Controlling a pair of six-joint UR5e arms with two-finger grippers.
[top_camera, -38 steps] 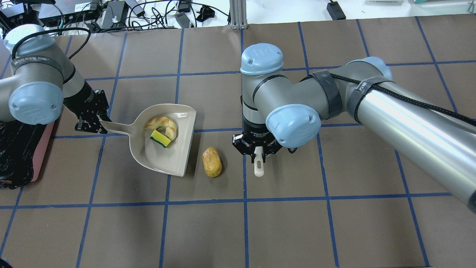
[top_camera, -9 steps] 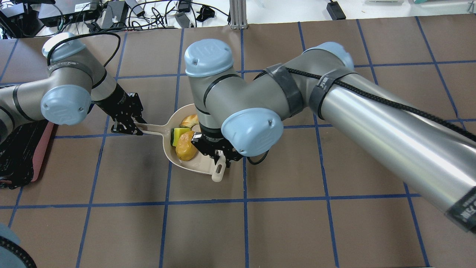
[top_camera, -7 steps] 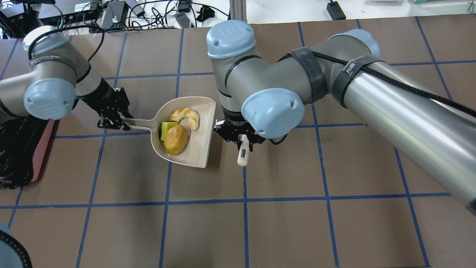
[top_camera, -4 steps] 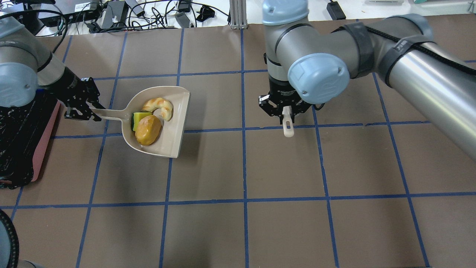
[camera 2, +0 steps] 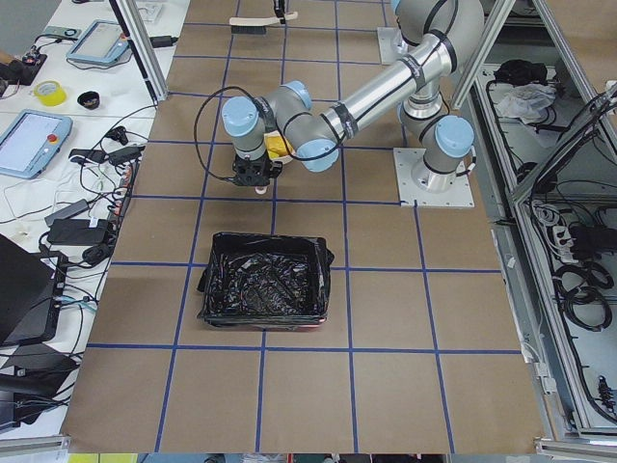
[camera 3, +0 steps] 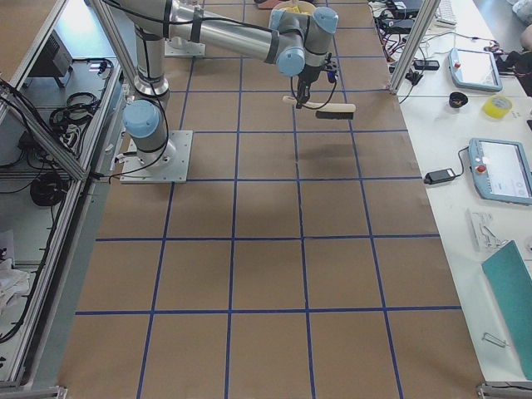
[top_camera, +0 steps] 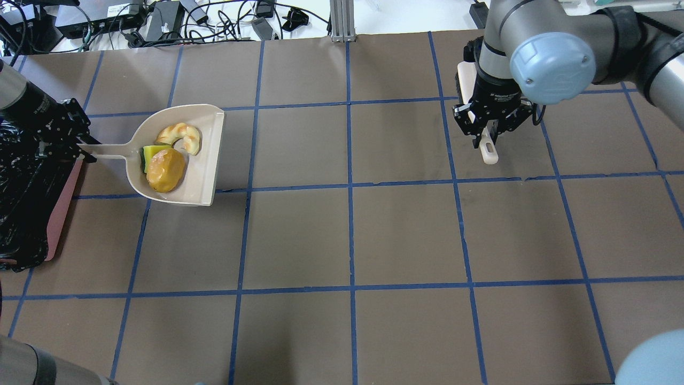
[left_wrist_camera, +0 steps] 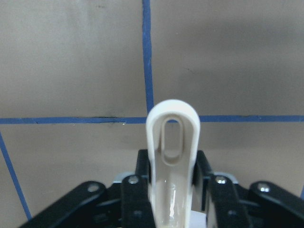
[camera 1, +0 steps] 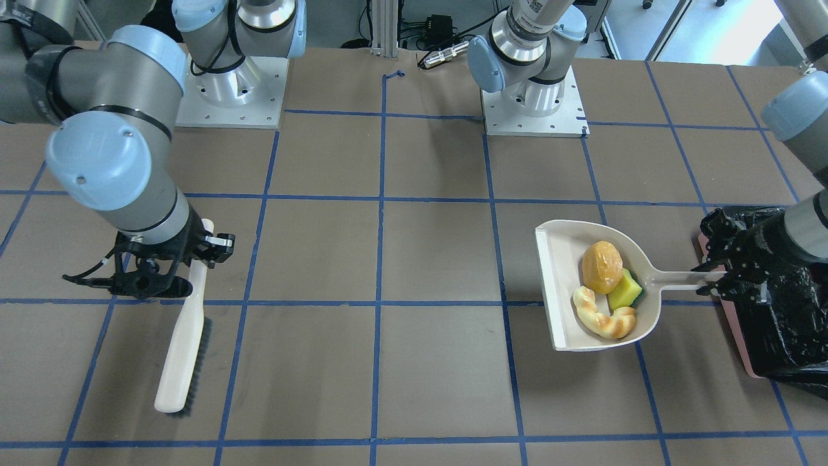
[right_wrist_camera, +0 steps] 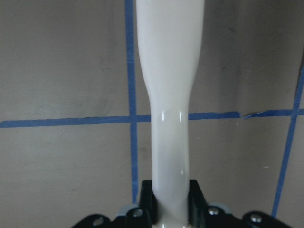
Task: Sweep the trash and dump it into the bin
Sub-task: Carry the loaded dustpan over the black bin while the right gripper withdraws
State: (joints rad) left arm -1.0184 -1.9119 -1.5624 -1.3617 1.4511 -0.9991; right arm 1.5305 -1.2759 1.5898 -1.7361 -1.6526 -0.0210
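- My left gripper is clamped on the end of the dustpan handle. The wrist view shows both fingers pressed against the beige stem, so the pan sticks out from the claw like a long spoon.
- Gripping at the handle's tip makes sense to me: it gives the most reach and leaves the scoop free to tip.
- All the trash is aboard. The yellow-orange oval, the bitten ring piece and the yellow square sit bunched at the closed back of the pan, near the handle and away from the open lip. I take that to mean the pan is held level or slightly heel-down so nothing rolls out.
- The pan seems lifted off the table, going by the shadow beside it, though I cannot be certain from these angles.
- The bin stands at the left end of the table, its black liner open upward. The gripper is at its near edge, over the bag, while the scoop is beside the bin and not yet above it.
- My right gripper is closed around the brush, well apart on the other side of the table. I judge it is held out there so the two arms do not crowd each other.
- Sweeping looks done. What remains is to carry the scoop over the liner and tilt the lip down.
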